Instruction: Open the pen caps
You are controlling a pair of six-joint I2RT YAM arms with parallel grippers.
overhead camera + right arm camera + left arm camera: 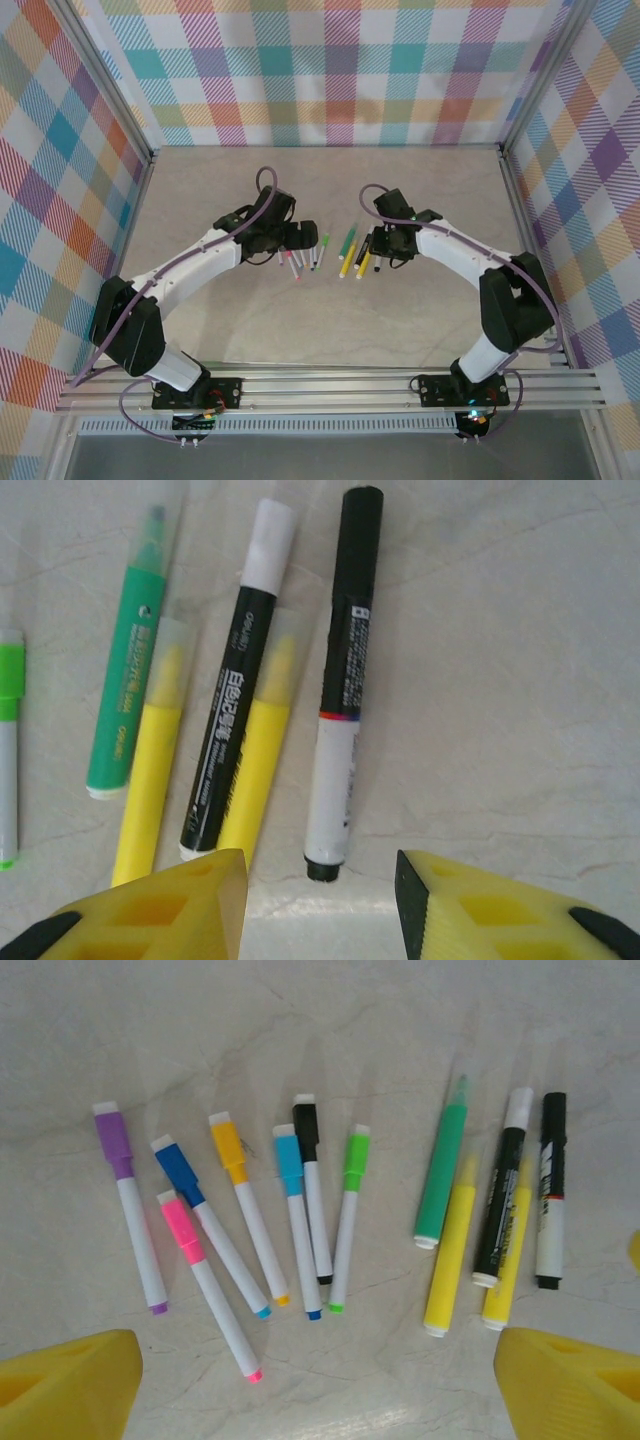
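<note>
Pale marbled tabletop (330, 190), capped colourful pens (297, 1222); left claw (318, 1360) wide, right claw (320, 892) half-open.

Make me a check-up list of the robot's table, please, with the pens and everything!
Surface: pale marbled table.
Job's things: seven slim pens in a loose row, five fatter markers beside them; pen caps all on.
Clutter: nothing seen.
Grippers: left end effector open above the slim pens; right end effector open above the markers, holding nothing.
Cables: purple cable looping over each arm.
Surroundings: checked walls; metal rail at the near edge.
</note>
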